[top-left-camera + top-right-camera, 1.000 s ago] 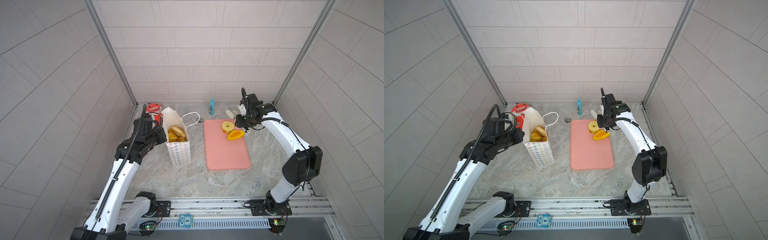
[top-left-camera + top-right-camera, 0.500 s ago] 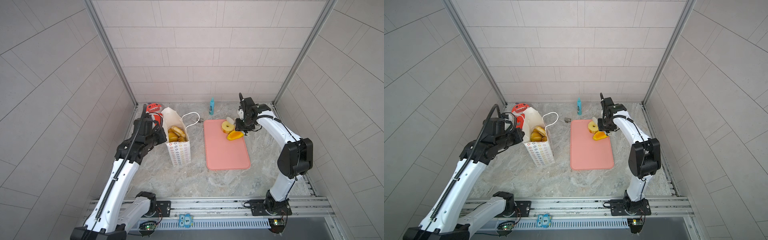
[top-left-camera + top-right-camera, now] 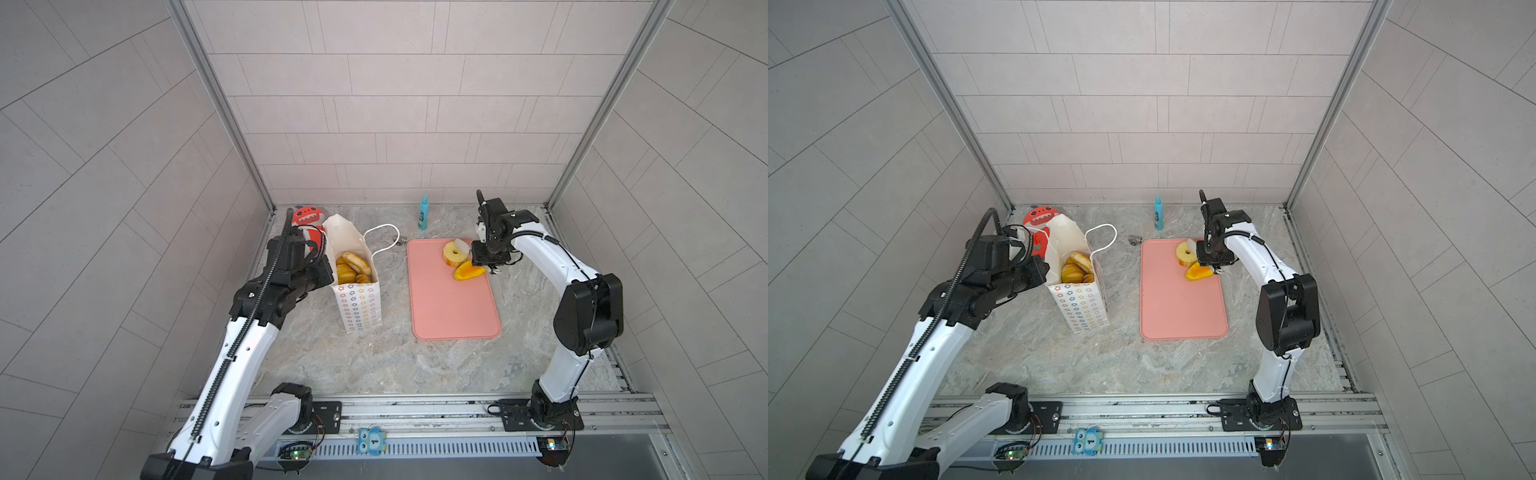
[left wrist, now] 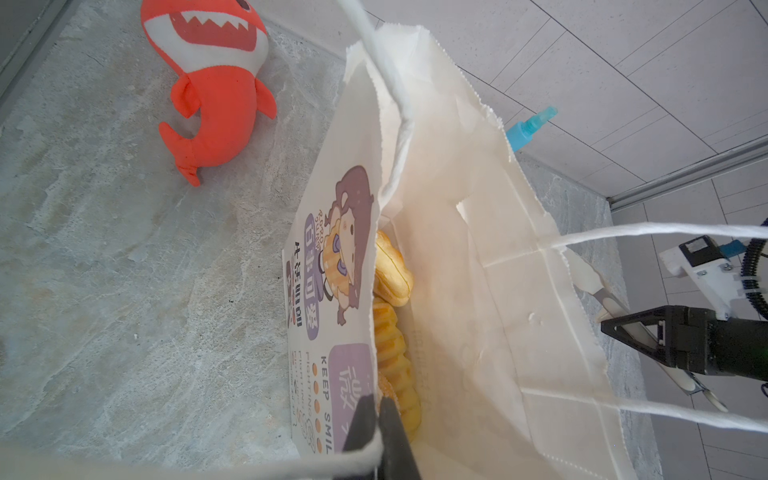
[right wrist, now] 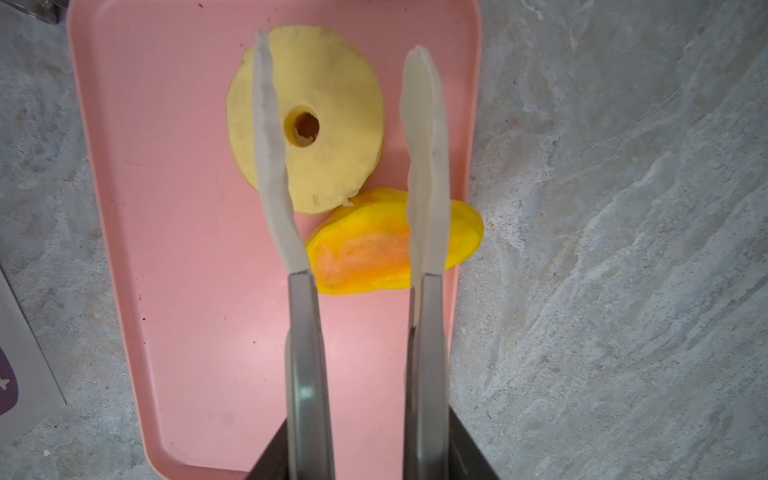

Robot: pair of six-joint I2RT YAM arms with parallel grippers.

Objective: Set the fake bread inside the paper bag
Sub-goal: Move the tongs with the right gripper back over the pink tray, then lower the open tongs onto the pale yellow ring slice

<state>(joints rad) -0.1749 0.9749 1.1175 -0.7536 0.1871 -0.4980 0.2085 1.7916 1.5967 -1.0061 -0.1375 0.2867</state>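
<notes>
The white paper bag [image 3: 360, 305] [image 3: 1084, 305] [image 4: 478, 291] stands upright, mouth open, with several golden fake bread pieces [image 3: 353, 266] [image 3: 1076, 269] [image 4: 392, 274] inside. My left gripper [image 3: 326, 272] [image 3: 1040, 270] [image 4: 376, 409] is shut on the bag's printed near wall at the rim. A pale ring [image 3: 454, 254] [image 3: 1185, 254] [image 5: 332, 104] and an orange-yellow piece [image 3: 469, 272] [image 3: 1198, 273] [image 5: 365, 249] lie at the far end of the pink tray [image 3: 451, 307] [image 3: 1179, 307] [image 5: 187, 208]. My right gripper [image 3: 462, 246] [image 3: 1192, 243] [image 5: 340, 41] hovers open above them, one finger across each piece, holding nothing.
A red plush shark [image 3: 305, 218] [image 3: 1038, 218] [image 4: 212, 83] lies behind the bag in the far left corner. A blue bottle [image 3: 423, 212] [image 3: 1158, 212] [image 4: 530, 126] stands at the back wall. A small metal thing [image 3: 401, 240] [image 3: 1133, 240] lies between bag and tray.
My right gripper has come down and a little leftward over the ring and the orange-yellow piece on the tray. My left gripper and the bag have not moved.
</notes>
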